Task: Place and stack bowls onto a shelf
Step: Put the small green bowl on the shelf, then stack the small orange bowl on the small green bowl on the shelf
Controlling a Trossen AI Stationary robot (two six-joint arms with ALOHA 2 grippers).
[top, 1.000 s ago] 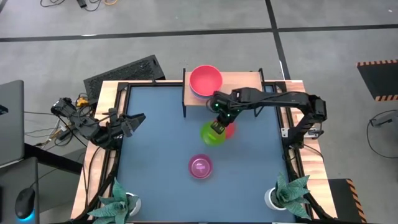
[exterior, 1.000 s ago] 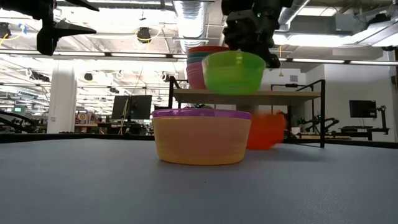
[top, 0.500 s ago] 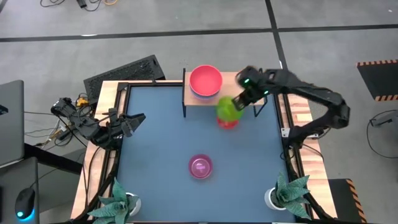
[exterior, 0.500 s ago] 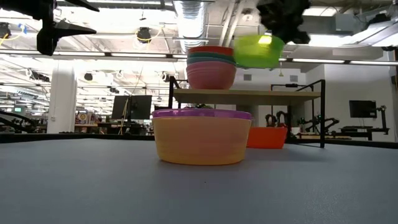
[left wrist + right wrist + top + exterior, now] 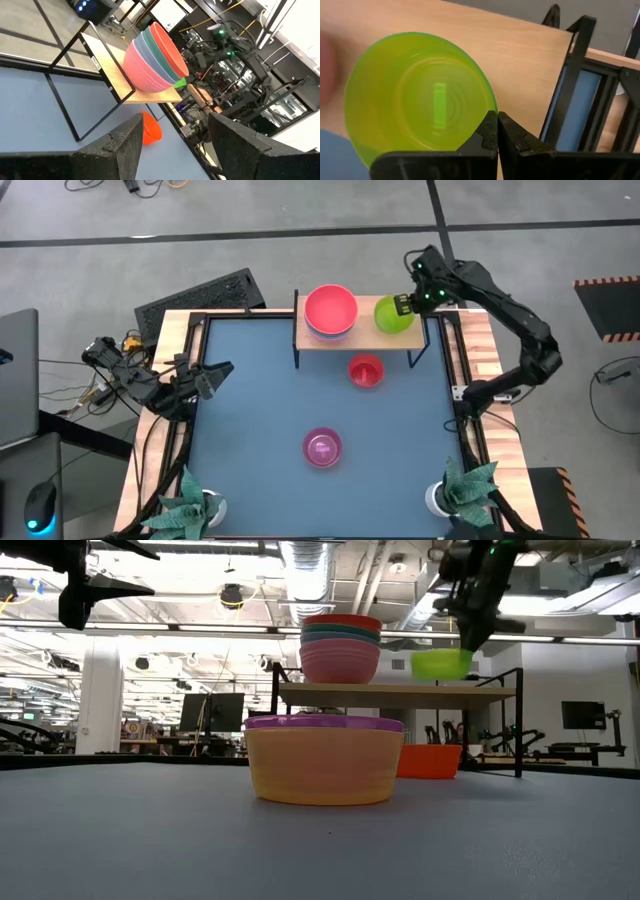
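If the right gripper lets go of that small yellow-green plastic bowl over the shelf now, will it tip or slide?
The small yellow-green plastic bowl probably lands upright: it looks level, just above the wooden shelf board. It seems light and stiff, since the right gripper holds it by a rim pinch alone. Smooth plastic may skid slightly.

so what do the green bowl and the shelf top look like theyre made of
Green bowl: looks like thin, glossy plastic; light glows through its wall and moulded rings show in the base. The right gripper is shut on its rim.

Shelf top: seems to be light wood or a wood-look board, matt, with faint grain. Its legs look like thin black metal.
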